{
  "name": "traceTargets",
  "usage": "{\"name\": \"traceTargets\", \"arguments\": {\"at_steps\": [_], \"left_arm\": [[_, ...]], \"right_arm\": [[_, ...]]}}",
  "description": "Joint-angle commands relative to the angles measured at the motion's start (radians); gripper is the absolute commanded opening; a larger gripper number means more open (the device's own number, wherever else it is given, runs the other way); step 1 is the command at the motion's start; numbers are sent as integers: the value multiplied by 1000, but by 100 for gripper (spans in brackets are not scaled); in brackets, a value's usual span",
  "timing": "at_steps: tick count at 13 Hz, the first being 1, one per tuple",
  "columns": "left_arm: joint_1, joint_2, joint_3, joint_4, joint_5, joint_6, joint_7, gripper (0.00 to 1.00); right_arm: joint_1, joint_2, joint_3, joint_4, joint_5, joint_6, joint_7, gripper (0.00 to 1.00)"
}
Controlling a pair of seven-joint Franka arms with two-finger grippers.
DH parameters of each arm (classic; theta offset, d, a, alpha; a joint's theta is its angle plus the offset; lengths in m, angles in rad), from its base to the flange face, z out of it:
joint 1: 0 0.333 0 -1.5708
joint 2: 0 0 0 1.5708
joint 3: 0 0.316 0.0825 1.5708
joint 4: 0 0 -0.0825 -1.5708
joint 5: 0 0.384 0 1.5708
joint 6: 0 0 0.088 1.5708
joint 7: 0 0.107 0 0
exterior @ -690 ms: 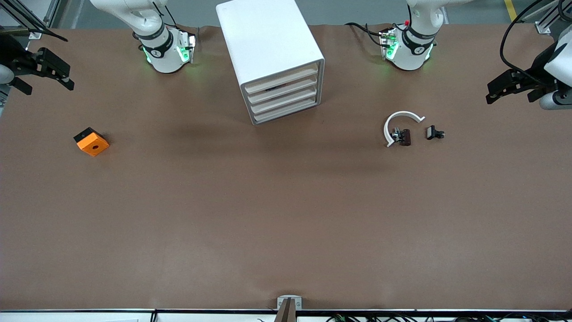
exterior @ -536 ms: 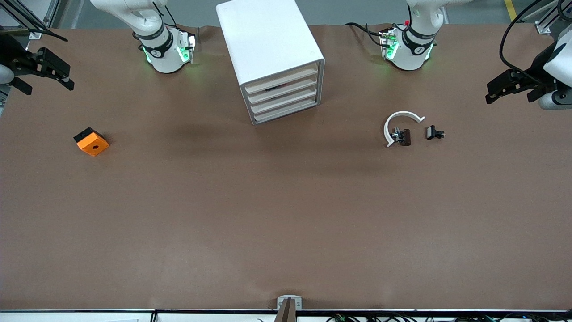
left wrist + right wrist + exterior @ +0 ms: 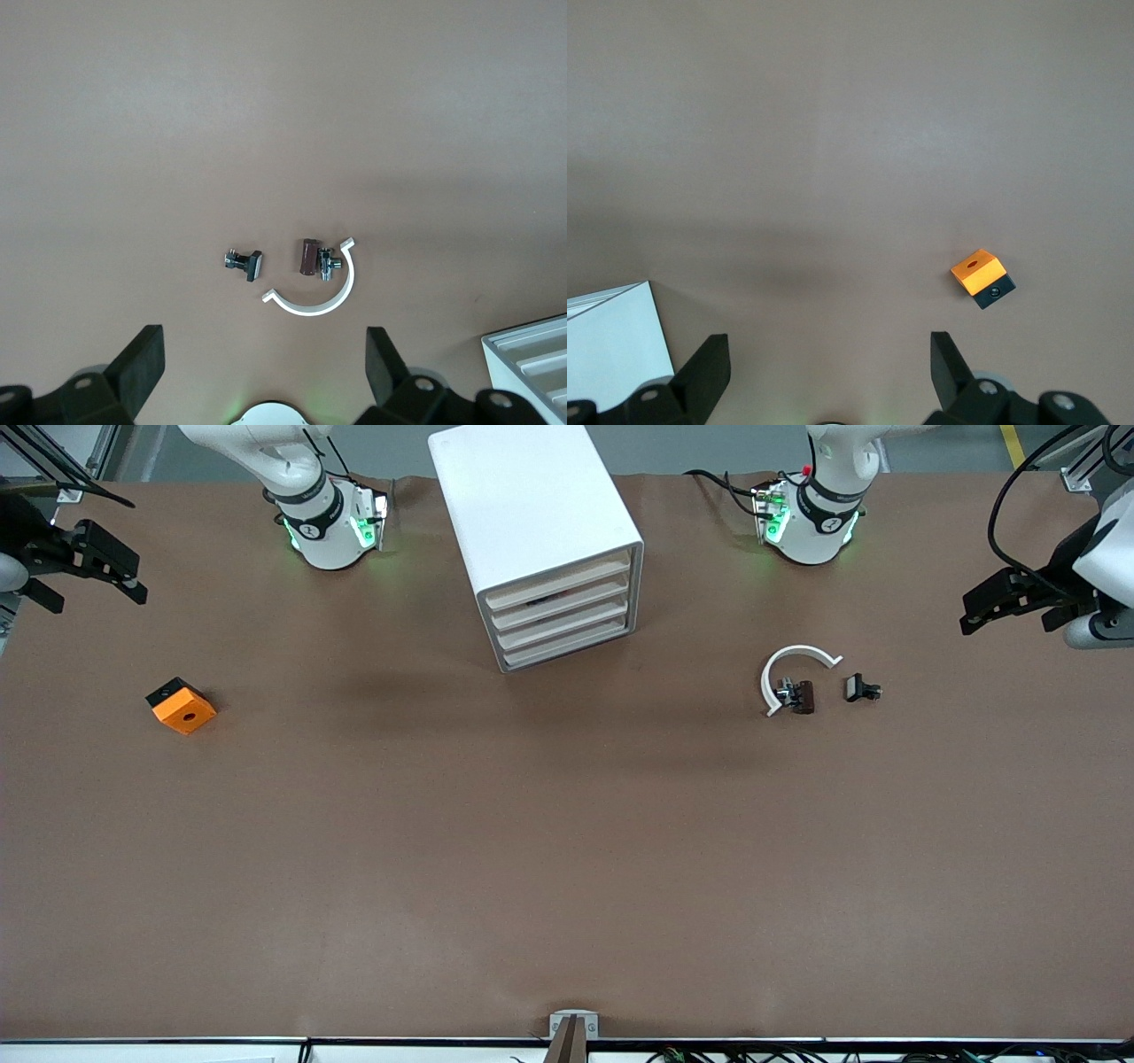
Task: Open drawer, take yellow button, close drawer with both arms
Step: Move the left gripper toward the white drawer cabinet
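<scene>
Front view is showing a white boxy cabinet (image 3: 536, 536) sitting at the top centre of the frame on a matte brown table (image 3: 567, 850), its four cream-fronted drawers stacked flush and the drawer (image 3: 558, 577) at the top lying shut. Nothing is standing in front of it. An orange square block (image 3: 182, 706) with a round hole and a black underside is resting at the mid-left of the frame, toward the right arm's end. Toward the left arm's end, a thin white curved band (image 3: 791, 670) is lying flat with a small dark brown part (image 3: 800, 696) touching its open side, and a tiny black clip-like piece (image 3: 860, 688) is lying just beside them. The button is not showing anywhere; a dark sliver is peeking between the upper drawer fronts, too small to make out. The right gripper (image 3: 99, 571) is hanging at the upper left edge of the frame, jaws spread wide and holding nothing. The left gripper (image 3: 1005, 602) is hanging at the upper right edge, likewise spread wide and empty. Both arms are partly cut off by the frame edges.
</scene>
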Motion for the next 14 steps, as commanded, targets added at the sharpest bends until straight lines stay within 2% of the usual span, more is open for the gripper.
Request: {"name": "traceTargets", "arguments": {"at_steps": [1, 8, 14], "left_arm": [[5, 55, -3, 54, 7, -22, 23, 100], [-21, 200, -20, 51, -8, 45, -56, 100], [-151, 355, -24, 51, -100, 88, -541, 100]], "right_arm": [[24, 18, -4, 27, -25, -8, 3, 100], [98, 55, -4, 71, -29, -9, 39, 100], [138, 84, -4, 99, -26, -8, 39, 100]]}}
